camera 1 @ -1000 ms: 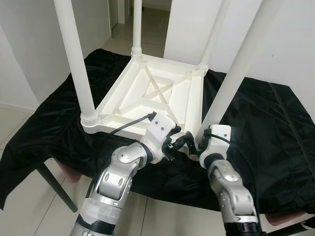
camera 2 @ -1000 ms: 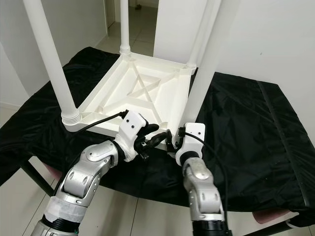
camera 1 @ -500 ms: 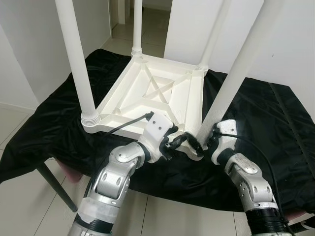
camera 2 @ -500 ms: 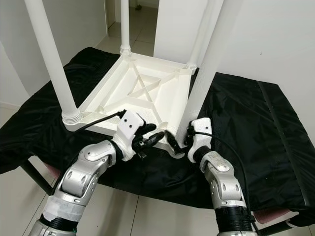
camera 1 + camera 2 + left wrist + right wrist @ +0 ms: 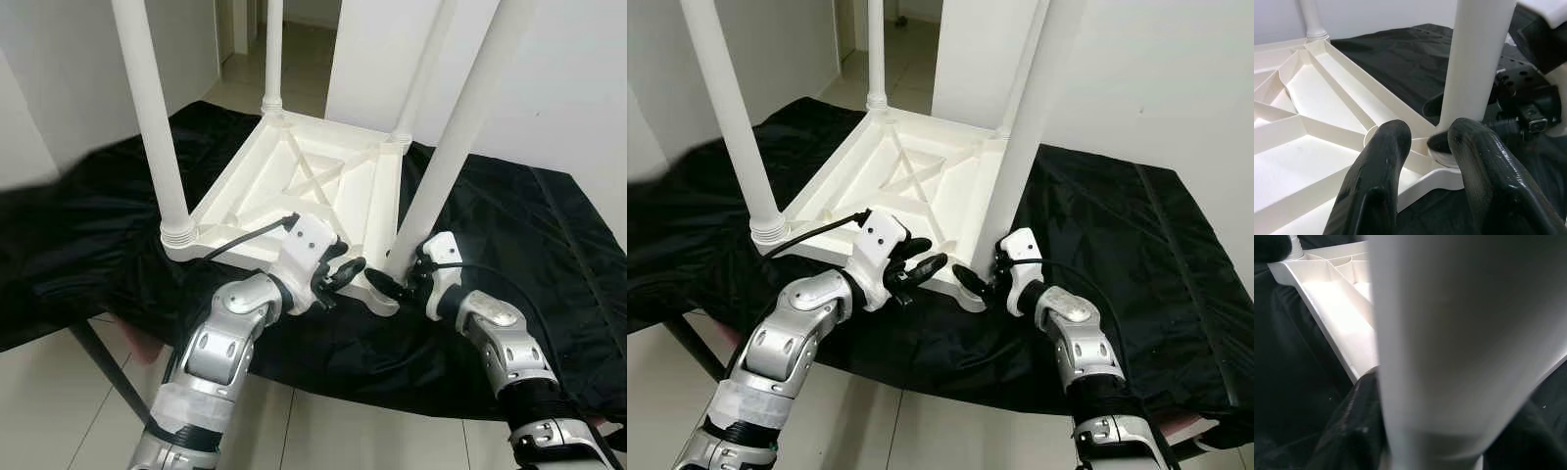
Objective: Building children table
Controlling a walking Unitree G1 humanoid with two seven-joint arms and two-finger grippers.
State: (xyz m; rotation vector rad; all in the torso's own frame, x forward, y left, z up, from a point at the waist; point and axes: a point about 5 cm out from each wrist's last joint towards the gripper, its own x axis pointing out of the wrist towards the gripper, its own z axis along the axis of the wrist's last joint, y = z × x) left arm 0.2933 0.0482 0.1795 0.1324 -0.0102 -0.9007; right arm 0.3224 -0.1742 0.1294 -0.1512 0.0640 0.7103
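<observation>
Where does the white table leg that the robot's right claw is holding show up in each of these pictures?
Left eye view: the round white plastic table leg rises right of centre.
Right eye view: it rises just right of centre.
Left wrist view: it stands beyond the two black fingers.
Right wrist view: it is close up, blurred.
Shared landmark: the upturned white ribbed tabletop whose near corner holds it.
</observation>
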